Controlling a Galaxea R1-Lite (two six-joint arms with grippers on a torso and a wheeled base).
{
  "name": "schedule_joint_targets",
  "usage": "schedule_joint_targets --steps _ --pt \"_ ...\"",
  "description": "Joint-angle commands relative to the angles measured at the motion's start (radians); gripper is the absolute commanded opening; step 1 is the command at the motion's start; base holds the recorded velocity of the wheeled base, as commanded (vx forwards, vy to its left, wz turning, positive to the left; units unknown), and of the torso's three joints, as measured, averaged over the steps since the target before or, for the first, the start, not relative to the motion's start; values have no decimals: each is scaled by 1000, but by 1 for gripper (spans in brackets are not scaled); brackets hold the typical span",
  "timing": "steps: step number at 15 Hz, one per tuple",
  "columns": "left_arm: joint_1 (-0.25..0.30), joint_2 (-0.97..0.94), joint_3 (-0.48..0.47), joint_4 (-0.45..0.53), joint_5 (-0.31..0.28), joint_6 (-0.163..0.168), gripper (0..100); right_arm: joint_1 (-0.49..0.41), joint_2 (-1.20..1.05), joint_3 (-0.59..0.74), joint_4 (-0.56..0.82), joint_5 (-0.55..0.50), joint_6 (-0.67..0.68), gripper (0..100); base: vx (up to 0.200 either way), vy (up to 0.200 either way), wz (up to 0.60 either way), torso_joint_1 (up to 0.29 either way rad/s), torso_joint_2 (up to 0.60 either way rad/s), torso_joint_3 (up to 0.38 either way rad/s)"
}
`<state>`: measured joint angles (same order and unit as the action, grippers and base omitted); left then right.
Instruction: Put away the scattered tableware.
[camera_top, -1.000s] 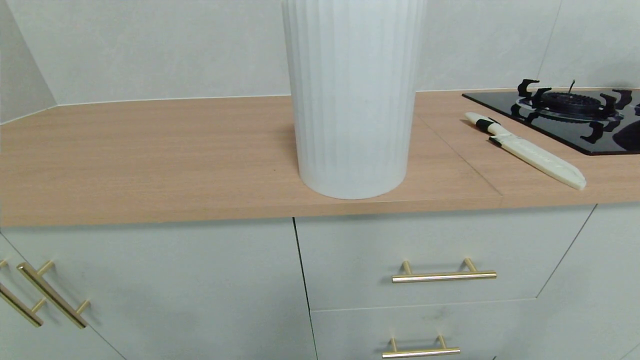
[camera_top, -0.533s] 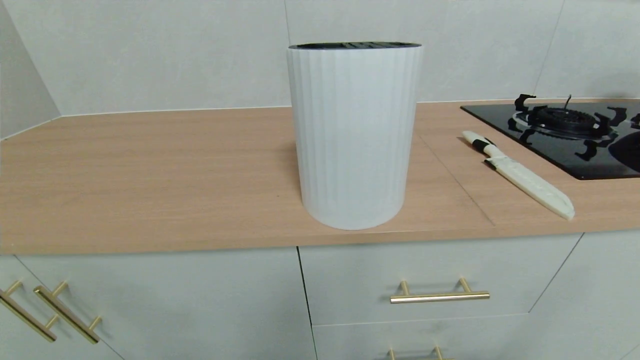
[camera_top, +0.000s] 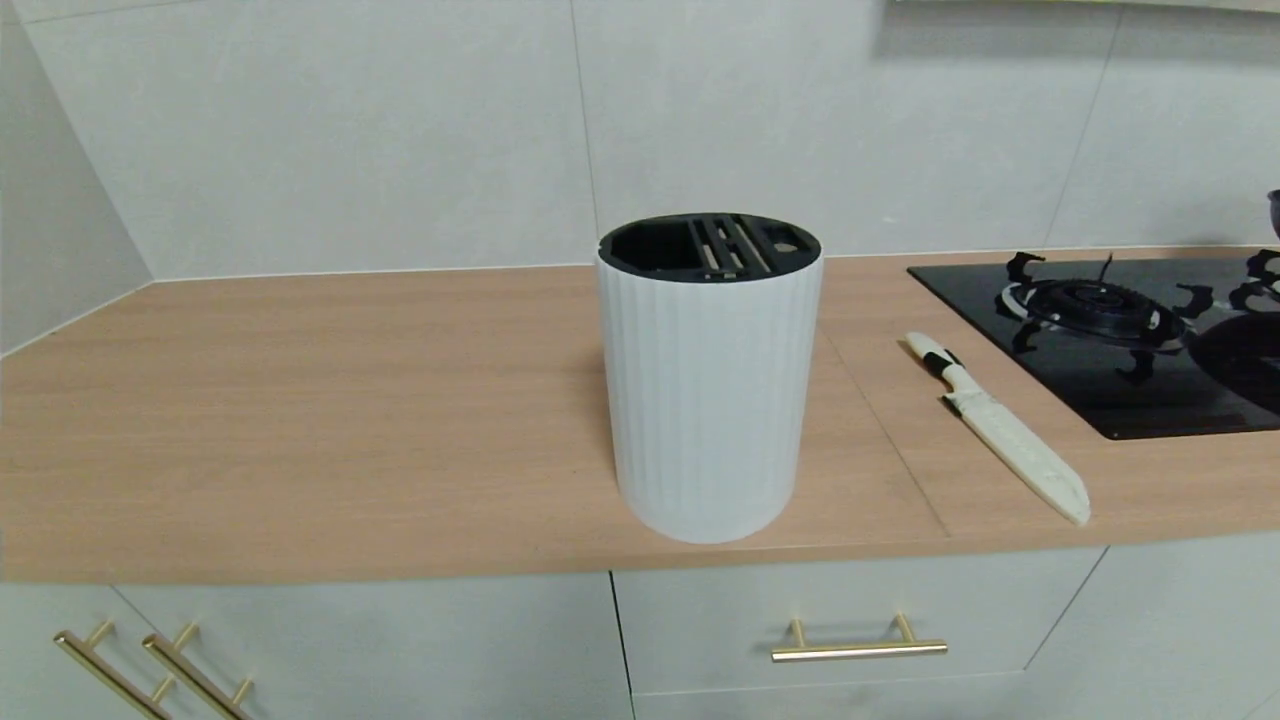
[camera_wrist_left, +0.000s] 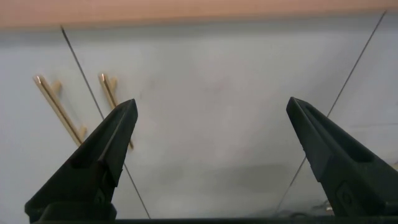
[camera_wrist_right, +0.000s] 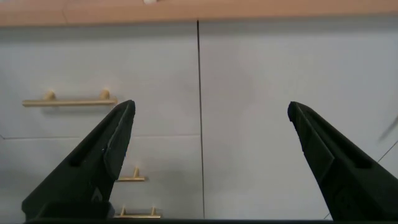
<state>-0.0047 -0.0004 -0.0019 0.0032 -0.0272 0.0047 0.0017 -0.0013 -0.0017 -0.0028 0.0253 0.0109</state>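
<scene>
The knife (camera_top: 1000, 432) lies on the worktop (camera_top: 300, 420) at 3 o'clock from the holder (camera_top: 708, 400), blade toward 5 o'clock. Both the left end effector (camera_wrist_left: 210, 106) and the right end effector (camera_wrist_right: 210, 106) are spread apart, facing cabinets (camera_wrist_right: 261, 93).

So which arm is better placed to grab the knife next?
Right, probably. The knife lies on the counter to the robot's right of the holder, beside the hob. The right gripper and left gripper are both open and empty, facing cabinet fronts, so side decides.
</scene>
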Motion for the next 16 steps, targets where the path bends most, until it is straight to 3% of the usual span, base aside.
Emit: schedule_joint_targets --steps 1,16 --pt "0 0 0 0 0 0 100 1 1 0 0 1 0 100 0 0 0 198 -471 -286" --pt "0 0 0 0 0 0 100 0 1 0 0 1 0 100 0 0 0 232 -524 -291"
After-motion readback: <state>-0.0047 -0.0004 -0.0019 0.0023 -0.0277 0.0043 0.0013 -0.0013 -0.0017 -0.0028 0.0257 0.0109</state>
